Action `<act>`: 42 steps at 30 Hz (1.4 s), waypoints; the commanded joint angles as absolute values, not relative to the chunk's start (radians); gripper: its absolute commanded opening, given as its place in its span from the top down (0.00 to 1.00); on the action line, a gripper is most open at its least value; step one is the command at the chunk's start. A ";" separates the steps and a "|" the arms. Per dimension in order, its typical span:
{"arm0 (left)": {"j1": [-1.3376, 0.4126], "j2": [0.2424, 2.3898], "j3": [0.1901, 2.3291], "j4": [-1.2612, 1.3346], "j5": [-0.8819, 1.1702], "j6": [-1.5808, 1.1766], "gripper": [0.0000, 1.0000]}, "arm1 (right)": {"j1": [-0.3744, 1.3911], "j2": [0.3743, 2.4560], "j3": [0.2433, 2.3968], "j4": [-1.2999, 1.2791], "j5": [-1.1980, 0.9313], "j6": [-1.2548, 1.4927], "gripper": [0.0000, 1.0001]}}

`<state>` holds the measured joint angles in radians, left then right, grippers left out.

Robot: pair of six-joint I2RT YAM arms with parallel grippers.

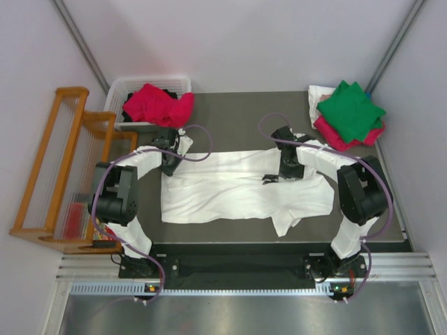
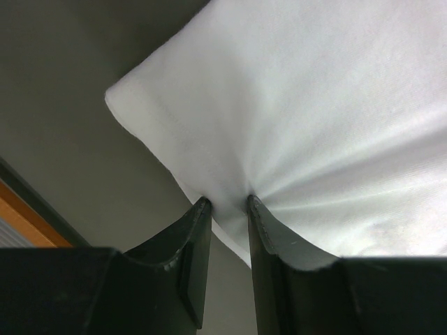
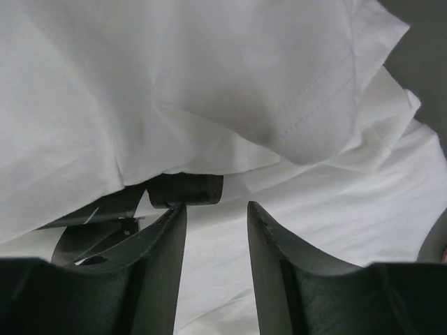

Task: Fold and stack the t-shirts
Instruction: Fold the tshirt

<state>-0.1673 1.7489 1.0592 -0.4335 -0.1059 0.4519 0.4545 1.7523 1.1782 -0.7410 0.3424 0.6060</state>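
Observation:
A large white t-shirt [image 1: 237, 190] lies spread across the middle of the table. My left gripper [image 1: 170, 165] is at its far left corner, and in the left wrist view it [image 2: 228, 202] is part open over the white cloth [image 2: 314, 118]. My right gripper [image 1: 284, 174] is over the shirt's right part. In the right wrist view it [image 3: 216, 206] is open with nothing between the jaws, above the white cloth [image 3: 209, 84] and beside its black print [image 3: 185, 190]. A folded green shirt [image 1: 350, 108] lies on a crimson-pink one [image 1: 334, 134] at the far right.
A white slotted basket [image 1: 119, 91] at the far left holds a crumpled crimson-pink shirt [image 1: 157, 105]. A wooden rack [image 1: 59, 167] stands off the table's left side. Grey walls close in the back and sides.

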 commanded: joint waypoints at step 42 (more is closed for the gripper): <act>-0.160 1.735 1.009 -0.497 -0.123 0.459 0.68 | 0.403 1.815 1.226 -0.670 0.429 0.555 1.00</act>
<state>-0.1673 1.7424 1.0485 -0.4225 -0.1051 0.4553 0.4171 1.8423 1.2041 -0.6590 0.3916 0.5682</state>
